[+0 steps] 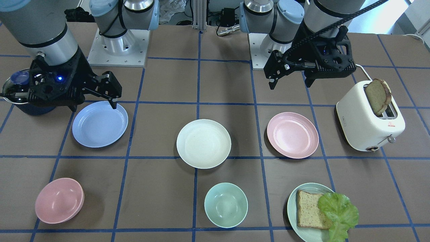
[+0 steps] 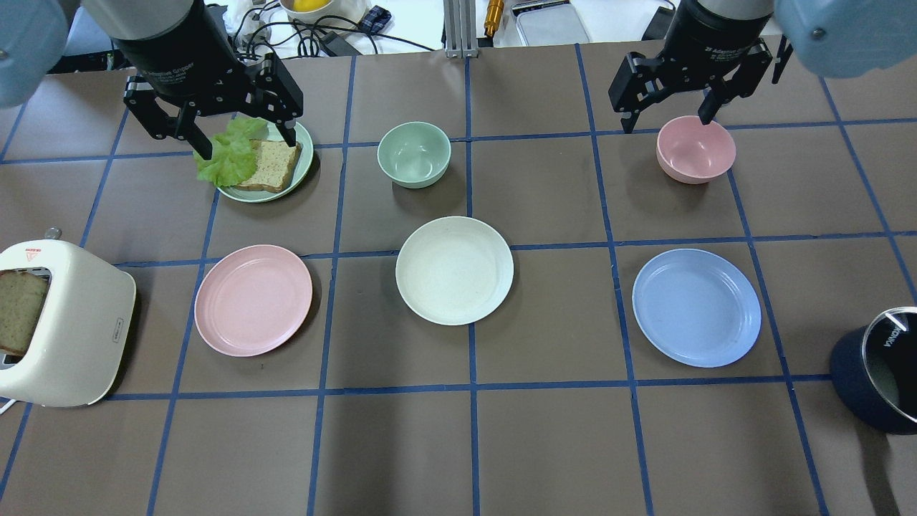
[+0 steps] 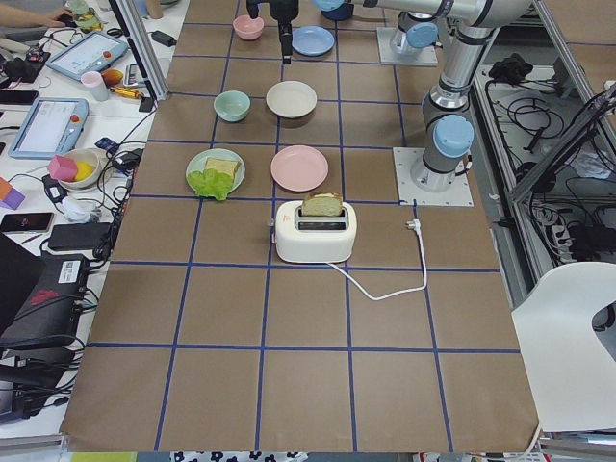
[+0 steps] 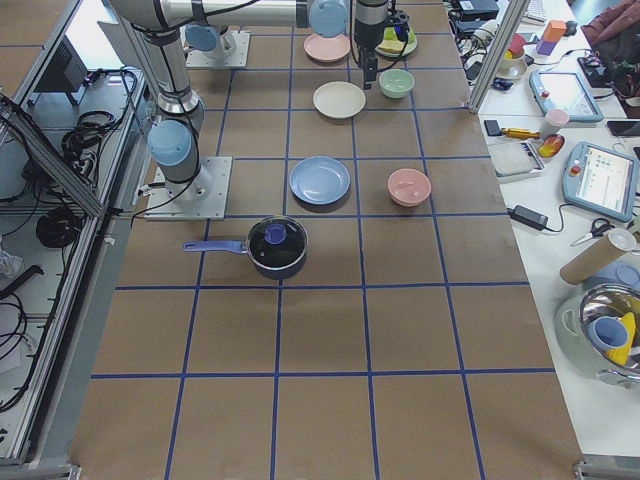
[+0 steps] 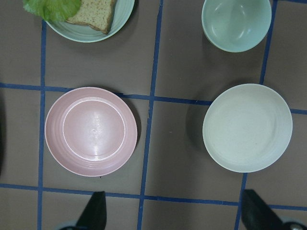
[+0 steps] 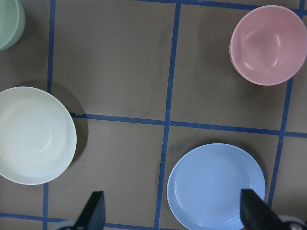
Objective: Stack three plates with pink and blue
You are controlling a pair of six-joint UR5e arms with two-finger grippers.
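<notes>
Three plates lie apart in a row on the brown table: pale pink (image 2: 253, 299), cream-white (image 2: 454, 269) in the middle, light blue (image 2: 696, 307). They also show in the front view as pink (image 1: 292, 134), cream (image 1: 203, 143) and blue (image 1: 100, 123). My left gripper (image 2: 247, 147) is open and empty, high above the table; its wrist view shows the pink plate (image 5: 91, 132) and cream plate (image 5: 247, 127) below. My right gripper (image 2: 666, 123) is open and empty, held high; its wrist view shows the blue plate (image 6: 216, 187) and cream plate (image 6: 33, 135) below.
A white toaster (image 2: 61, 322) with a bread slice stands at the left end. A pale green plate (image 2: 304, 168) holds bread and lettuce. A mint bowl (image 2: 414, 154) and a pink bowl (image 2: 695, 149) sit in the far row. A dark lidded pot (image 2: 877, 380) is at the right edge.
</notes>
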